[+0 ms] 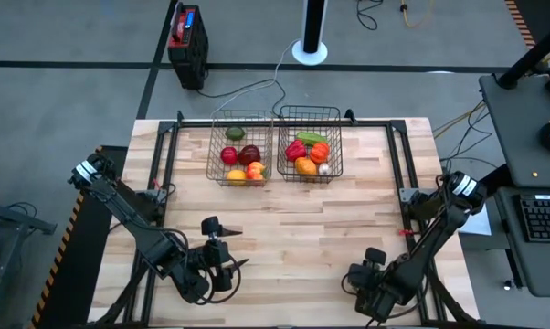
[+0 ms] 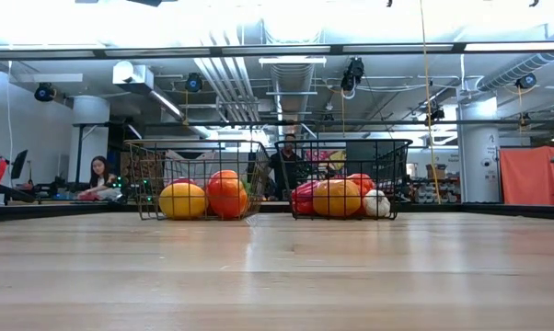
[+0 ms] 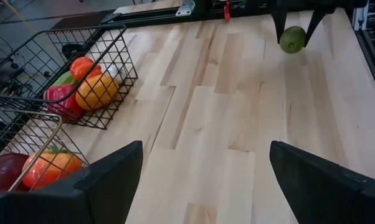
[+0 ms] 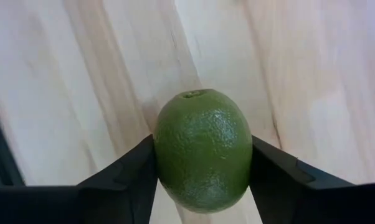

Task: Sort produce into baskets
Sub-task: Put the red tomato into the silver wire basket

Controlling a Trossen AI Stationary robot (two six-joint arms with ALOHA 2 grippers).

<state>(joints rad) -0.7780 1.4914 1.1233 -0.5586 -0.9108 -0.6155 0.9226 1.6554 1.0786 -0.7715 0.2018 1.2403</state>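
Note:
A green lime [image 4: 203,149] sits between the fingers of my right gripper [image 4: 202,143], near the table's near right corner; the left wrist view also shows the lime [image 3: 293,39]. In the high view, my right gripper [image 1: 371,283] hides the fruit. My left gripper [image 3: 206,162] stands open over bare wood at the near left [image 1: 222,265], holding nothing. Two dark wire baskets stand side by side at the far edge. The left basket [image 1: 241,113] holds red, yellow and orange produce. The right basket [image 1: 309,109] holds red, orange and green pieces and a white bulb. My right gripper pinches the lime between its two fingers, one finger [image 4: 134,168] on each opposite side [image 4: 166,155] at about its widest girth. The fingers come from above, steeply downward. The lime's stem end points away from the wrist. Whether it is clear of the table, I cannot tell.
Bare wood lies between the grippers and the baskets. A dark metal frame [image 1: 165,155] runs along the table's sides. A black and red box [image 1: 187,41] stands on the floor beyond the far edge. A person [image 2: 100,175] sits far off in the room.

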